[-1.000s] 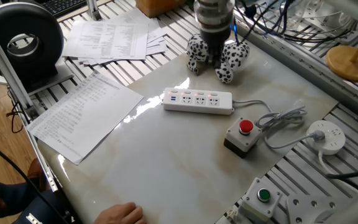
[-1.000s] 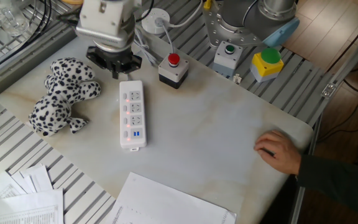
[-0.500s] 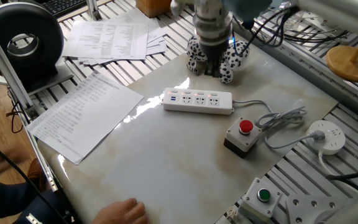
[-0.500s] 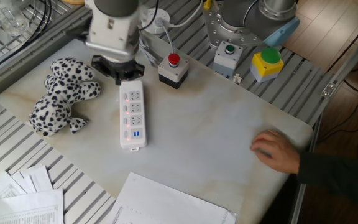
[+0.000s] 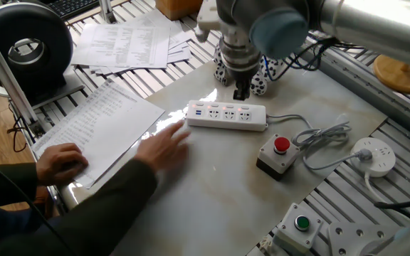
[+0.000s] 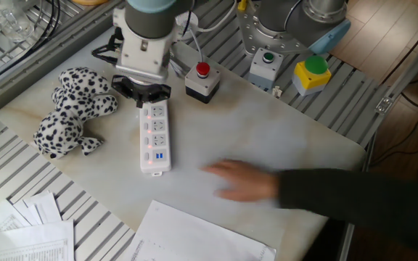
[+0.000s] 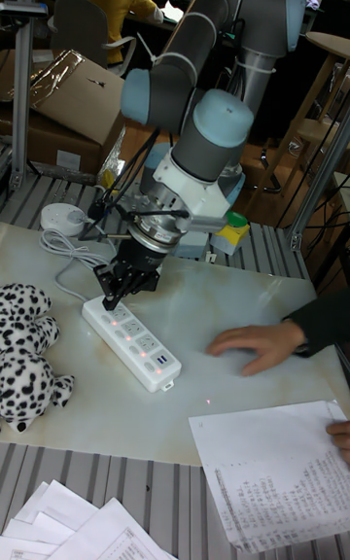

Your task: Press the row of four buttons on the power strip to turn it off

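The white power strip [image 5: 226,116] [image 6: 154,138] [image 7: 131,342] lies mid-table, its cord running off to the right in one fixed view. The four buttons [image 5: 227,108] [image 6: 149,125] [image 7: 123,329] run in a line along one long edge and glow red. My gripper [image 5: 241,93] [image 6: 144,98] [image 7: 111,297] hangs low over the cord end of the strip, by the end button. Its fingers narrow to one dark tip with no gap, so it is shut and holds nothing. The tip does not touch the strip.
A person's hand [image 5: 166,145] [image 6: 242,181] [image 7: 249,343] reaches over the table near the strip's USB end. A spotted plush toy [image 6: 67,112] lies beside the strip. A red button box [image 5: 277,153], a green button box [image 5: 301,224], a round socket [image 5: 374,156] and papers [image 5: 98,128] surround it.
My gripper has come straight down toward the cord end of the strip. The person's hand has slid from the table edge toward the strip.
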`<move>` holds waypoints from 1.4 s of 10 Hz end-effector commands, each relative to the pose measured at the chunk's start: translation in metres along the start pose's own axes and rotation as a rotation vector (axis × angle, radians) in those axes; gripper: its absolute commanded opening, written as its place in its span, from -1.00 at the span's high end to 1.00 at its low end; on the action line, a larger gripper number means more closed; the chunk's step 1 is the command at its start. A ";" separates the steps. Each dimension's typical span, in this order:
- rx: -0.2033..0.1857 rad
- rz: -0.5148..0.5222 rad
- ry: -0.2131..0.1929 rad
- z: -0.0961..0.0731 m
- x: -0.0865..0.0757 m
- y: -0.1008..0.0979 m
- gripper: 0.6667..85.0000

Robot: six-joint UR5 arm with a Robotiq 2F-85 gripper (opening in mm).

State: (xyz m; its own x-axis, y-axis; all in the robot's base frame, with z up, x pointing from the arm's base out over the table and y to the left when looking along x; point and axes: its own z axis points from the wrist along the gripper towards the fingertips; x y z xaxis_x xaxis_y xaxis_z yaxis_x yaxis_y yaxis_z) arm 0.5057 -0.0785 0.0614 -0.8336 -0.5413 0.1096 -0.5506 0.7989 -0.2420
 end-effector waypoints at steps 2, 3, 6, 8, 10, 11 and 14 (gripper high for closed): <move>0.009 0.000 -0.026 0.017 0.000 0.006 0.99; 0.010 0.000 -0.029 0.019 -0.001 0.006 0.99; 0.024 -0.016 -0.040 0.022 -0.003 -0.005 0.99; 0.029 -0.016 -0.044 0.026 -0.005 -0.006 0.99; 0.038 -0.016 -0.047 0.031 -0.005 -0.008 0.99; 0.039 -0.017 -0.046 0.032 -0.004 -0.008 0.99; 0.043 -0.018 -0.047 0.036 -0.001 -0.011 0.99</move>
State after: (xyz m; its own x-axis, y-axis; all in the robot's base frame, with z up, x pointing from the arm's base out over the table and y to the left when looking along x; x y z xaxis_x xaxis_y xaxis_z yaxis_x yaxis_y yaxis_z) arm 0.5141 -0.0935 0.0321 -0.8162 -0.5725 0.0782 -0.5686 0.7717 -0.2851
